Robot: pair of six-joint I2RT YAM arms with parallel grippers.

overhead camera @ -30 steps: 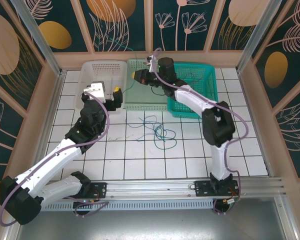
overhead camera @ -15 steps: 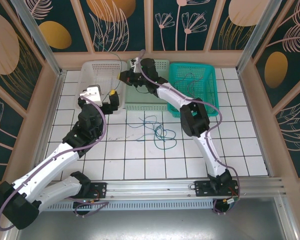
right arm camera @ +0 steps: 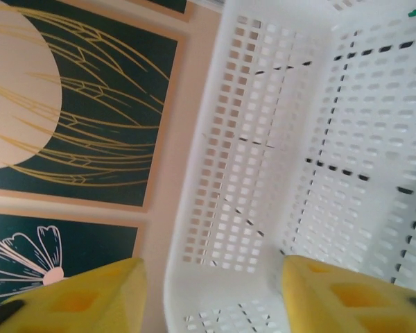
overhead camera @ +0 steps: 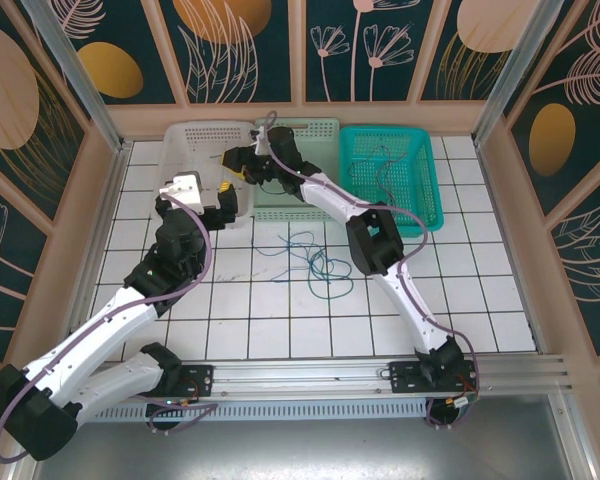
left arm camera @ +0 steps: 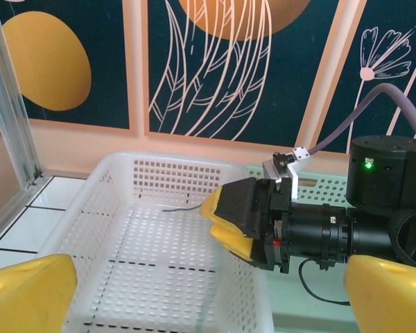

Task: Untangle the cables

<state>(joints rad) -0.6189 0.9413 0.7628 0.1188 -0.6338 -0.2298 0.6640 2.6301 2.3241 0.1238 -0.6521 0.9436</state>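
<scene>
Several thin, limp coloured cables [overhead camera: 315,262] are lying tangled on tiles [overhead camera: 230,320] behind the left gripper [left arm camera: 208,298] and right gripper [right arm camera: 215,291], both gaping empty by the white perforated basket [overhead camera: 180,140], and are likely needing a loose-end pinch.

- Left gripper [left arm camera: 208,295], fingers spread wide, faces a white basket [left arm camera: 125,173].
- Right gripper [left arm camera: 225,222] hangs over the basket's right side.
- Thin dark cable [left arm camera: 184,207] inside, beside that gripper's tip.
</scene>
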